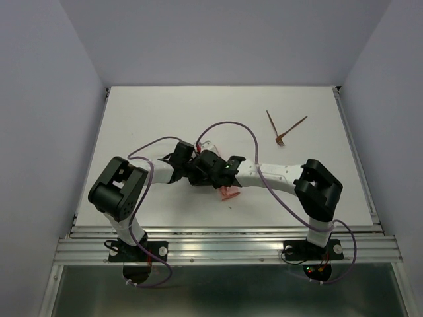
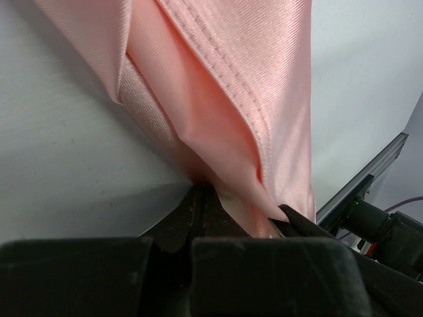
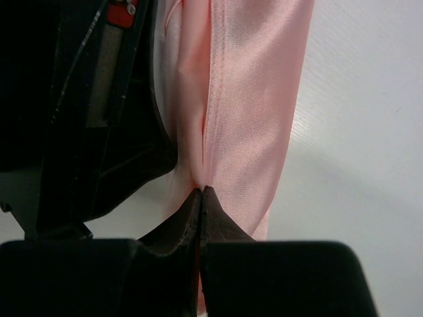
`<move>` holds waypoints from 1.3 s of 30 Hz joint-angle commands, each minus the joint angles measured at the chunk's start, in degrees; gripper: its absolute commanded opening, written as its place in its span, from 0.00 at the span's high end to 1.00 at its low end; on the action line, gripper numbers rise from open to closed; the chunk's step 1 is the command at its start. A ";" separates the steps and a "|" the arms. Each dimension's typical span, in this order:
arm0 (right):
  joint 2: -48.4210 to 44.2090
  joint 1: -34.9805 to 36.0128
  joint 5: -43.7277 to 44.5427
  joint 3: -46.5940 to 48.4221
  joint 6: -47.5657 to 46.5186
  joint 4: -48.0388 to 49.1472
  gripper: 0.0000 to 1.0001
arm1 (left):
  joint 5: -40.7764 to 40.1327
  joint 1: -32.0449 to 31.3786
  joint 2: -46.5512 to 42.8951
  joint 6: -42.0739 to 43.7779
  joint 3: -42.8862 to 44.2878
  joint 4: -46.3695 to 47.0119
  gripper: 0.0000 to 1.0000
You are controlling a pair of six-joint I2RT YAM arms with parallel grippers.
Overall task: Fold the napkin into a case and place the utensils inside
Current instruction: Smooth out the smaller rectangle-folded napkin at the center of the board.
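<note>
While left pincer [image 2: 201,195], right pincer [image 3: 201,196] clench napkin [image 2: 251,99] folds — utensils [image 1: 280,137] well apart, far-right.

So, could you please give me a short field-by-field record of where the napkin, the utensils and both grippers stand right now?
napkin: salmon-pink cloth, folded lengthwise, creased, near the middle of the table
left gripper: shut on the napkin
right gripper: shut on a napkin fold, close beside the left
utensils: two thin sticks meeting in a V, far right, apart from both grippers
task state: utensils not yet inside
</note>
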 commanded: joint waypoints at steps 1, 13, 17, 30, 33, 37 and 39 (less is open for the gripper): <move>2.08 0.41 -2.16 4.07 1.82 -0.61 0.99 | 0.25 -0.48 0.11 0.50 -0.89 1.30 1.00; 6.38 0.41 -2.25 7.59 5.94 -1.84 0.99 | 0.16 -0.65 0.19 0.06 -1.68 2.53 1.00; 7.79 0.41 0.30 8.12 9.80 -1.49 0.94 | 0.07 -0.65 -0.24 0.06 -2.03 2.53 1.00; 0.33 0.41 1.18 2.67 11.66 3.17 0.63 | -3.35 -0.65 -4.99 0.76 -2.74 -1.86 1.00; -2.57 0.41 0.65 1.18 12.36 3.78 0.55 | -3.88 -0.65 -5.87 1.29 -2.56 -3.70 0.98; -6.44 0.41 1.35 -1.55 13.94 4.49 0.53 | -5.46 -0.57 -8.15 1.55 -2.65 -5.99 0.90; -8.98 0.41 1.44 -3.83 15.26 5.19 0.53 | -5.81 -0.39 -8.86 1.38 -2.82 -6.78 0.85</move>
